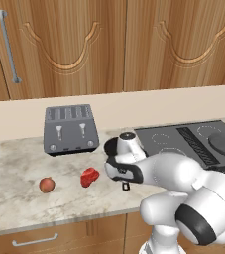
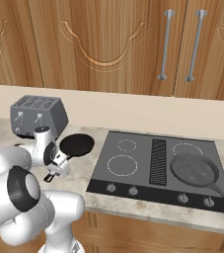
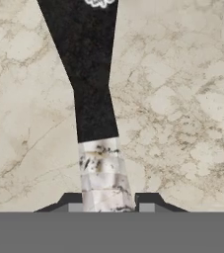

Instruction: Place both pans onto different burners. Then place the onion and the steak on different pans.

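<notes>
no readable text, labels or numbers

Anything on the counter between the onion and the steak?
No. In the left base view the marble between the onion and the steak is bare.

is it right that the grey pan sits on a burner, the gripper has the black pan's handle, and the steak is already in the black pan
Not quite. The steak lies on the counter beside the onion, as the left base view shows. The rest holds: the grey pan sits on a burner, and the gripper is shut on the black pan's handle.
</notes>
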